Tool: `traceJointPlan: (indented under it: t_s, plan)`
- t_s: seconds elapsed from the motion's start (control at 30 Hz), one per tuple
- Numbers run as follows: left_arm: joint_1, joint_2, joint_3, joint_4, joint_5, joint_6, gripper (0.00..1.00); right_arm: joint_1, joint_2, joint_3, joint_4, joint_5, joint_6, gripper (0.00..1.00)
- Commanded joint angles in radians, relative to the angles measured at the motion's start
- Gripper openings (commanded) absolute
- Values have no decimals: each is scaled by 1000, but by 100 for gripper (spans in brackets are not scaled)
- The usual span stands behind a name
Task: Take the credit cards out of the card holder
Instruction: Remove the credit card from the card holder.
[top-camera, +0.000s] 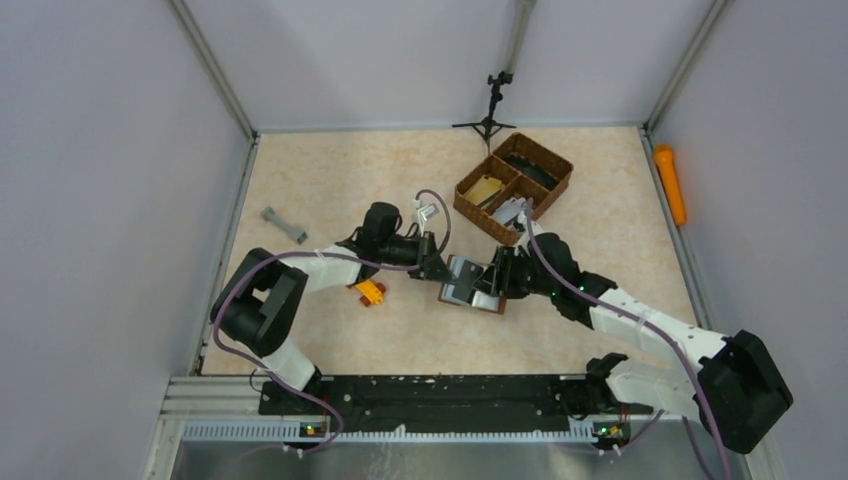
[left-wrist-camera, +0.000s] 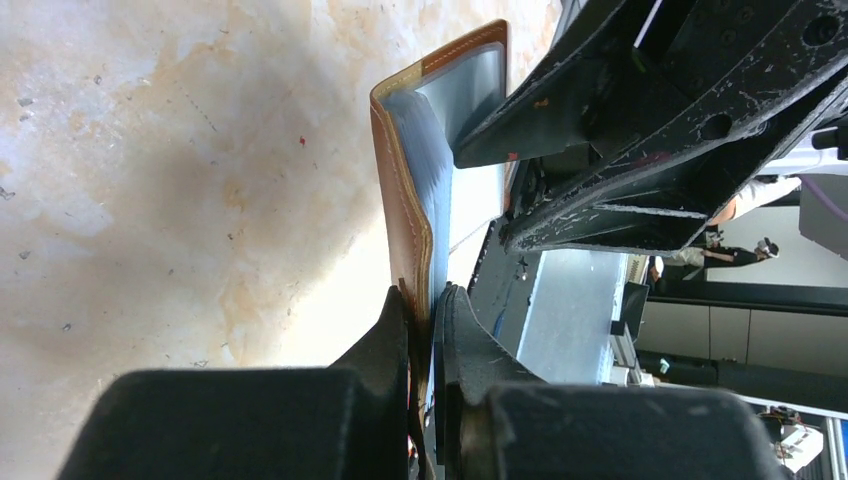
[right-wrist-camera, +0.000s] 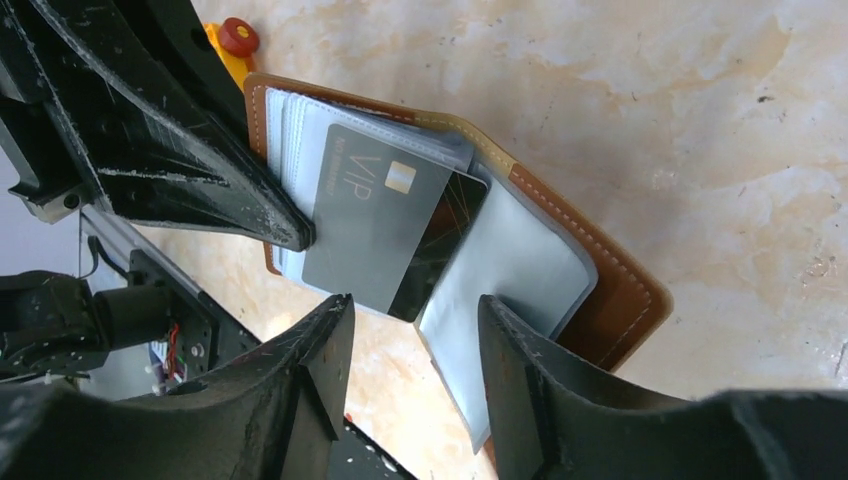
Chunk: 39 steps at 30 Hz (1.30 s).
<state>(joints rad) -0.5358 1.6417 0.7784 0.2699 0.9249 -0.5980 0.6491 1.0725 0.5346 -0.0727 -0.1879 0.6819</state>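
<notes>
The brown card holder (top-camera: 470, 286) is held open above mid-table, its grey plastic sleeves fanned out. My left gripper (top-camera: 441, 268) is shut on its left edge; in the left wrist view the brown leather cover (left-wrist-camera: 402, 200) runs up from between the pinched jaws of the left gripper (left-wrist-camera: 428, 300). A grey credit card (right-wrist-camera: 372, 226) marked VIP sticks halfway out of the sleeves. My right gripper (right-wrist-camera: 415, 312) stands open just below that card's lower edge, with a grey sleeve between its fingers. That loose grey sleeve (right-wrist-camera: 505, 265) lies against its right finger.
A brown woven compartment basket (top-camera: 514, 186) stands behind the card holder. A small yellow toy (top-camera: 370, 292) lies under the left arm, a grey bar (top-camera: 283, 224) at the left, an orange tube (top-camera: 670, 183) by the right wall, and a black tripod (top-camera: 490, 108) at the back.
</notes>
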Motion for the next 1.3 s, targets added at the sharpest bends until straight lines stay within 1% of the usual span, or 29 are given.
traceJointPlan:
  t_s: [0.0, 0.07, 0.27, 0.33, 0.53, 0.67, 0.77, 0.97, 1.13, 1.2, 1.27]
  plan:
    - [15, -63, -29, 143, 55, -53, 0, -12, -31, 17, 14, -19, 29, 53]
    - [21, -71, -40, 176, 72, -75, 0, -20, -35, 9, 28, -47, 35, 54]
    - [31, -95, -78, 291, 113, -143, 0, -49, -56, -49, 169, -159, 86, 61]
    - [31, -102, -89, 336, 129, -171, 0, -59, -59, -61, 201, -187, 100, 61]
    - [35, -110, -137, 554, 183, -310, 0, -82, -72, -83, 257, -232, 130, 62]
    - [36, -97, -162, 722, 215, -421, 0, -86, -110, -110, 313, -250, 146, 61]
    - [36, -78, -173, 836, 233, -496, 0, -87, -147, -132, 357, -259, 163, 55]
    - [36, -19, -194, 1148, 258, -687, 0, -88, -199, -174, 465, -289, 227, 45]
    - [36, 14, -191, 1213, 263, -742, 0, -89, -233, -196, 508, -287, 252, 31]
    - [37, 16, -191, 1217, 264, -744, 0, -89, -241, -201, 516, -282, 257, 25]
    - [36, 15, -192, 1214, 264, -743, 0, -90, -246, -203, 521, -280, 259, 21]
